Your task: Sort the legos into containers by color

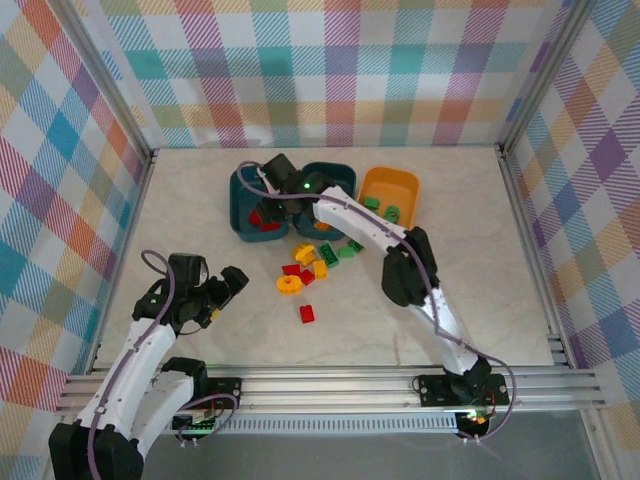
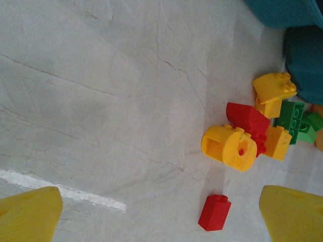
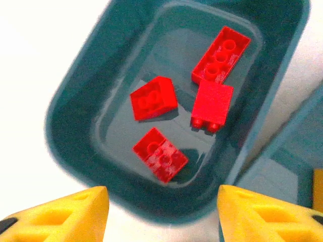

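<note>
Pale marbled tabletop, plaid walls around.

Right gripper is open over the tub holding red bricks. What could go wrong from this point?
1. The right gripper hangs over the teal tub. When it pulls back, it could clip the rim and shift this tub against the neighbouring tub.
2. A loose red brick sits pressed against the round yellow piece, so a grasp there may lift both colours at once.
3. That round yellow piece could roll away if nudged.
</note>
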{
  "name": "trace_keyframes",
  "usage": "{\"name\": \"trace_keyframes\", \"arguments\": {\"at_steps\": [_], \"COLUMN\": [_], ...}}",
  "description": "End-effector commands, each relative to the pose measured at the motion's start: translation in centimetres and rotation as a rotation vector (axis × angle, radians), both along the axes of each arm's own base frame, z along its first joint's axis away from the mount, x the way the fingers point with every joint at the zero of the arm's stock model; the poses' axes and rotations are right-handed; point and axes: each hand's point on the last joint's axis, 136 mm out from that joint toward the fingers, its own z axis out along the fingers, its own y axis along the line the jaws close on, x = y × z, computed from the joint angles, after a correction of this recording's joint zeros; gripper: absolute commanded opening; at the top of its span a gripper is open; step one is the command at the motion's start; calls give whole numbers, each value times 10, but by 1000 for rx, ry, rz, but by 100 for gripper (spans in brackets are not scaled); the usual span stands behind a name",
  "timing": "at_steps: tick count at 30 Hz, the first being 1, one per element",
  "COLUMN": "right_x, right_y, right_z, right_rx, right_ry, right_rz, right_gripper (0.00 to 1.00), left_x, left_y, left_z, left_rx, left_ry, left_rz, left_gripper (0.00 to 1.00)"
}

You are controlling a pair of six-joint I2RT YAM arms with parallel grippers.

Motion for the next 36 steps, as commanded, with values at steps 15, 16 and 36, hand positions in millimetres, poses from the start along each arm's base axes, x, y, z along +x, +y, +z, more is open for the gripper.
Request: {"name": "trace_keyframes", "arguments": {"at_steps": [15,16,36], "right_x": [-211,-217,-217], "right_y": [-70,-72,-82], "right_z": [-93,-98,-132], "right_rx": [-212,-225,-280], "right_ry": [252,266,275], "right_rz": [-164,-167,-223], "right_gripper": [77,77,27], "left_x": [12,13,13], "left_y": [-5,-6,-3], "left_z": [-50,-50,-48], "left_rx": [-120,-119,-71], "left_ry": [106,109,114], "left_rz": [167,165,148], "left_gripper": [100,100,100]}}
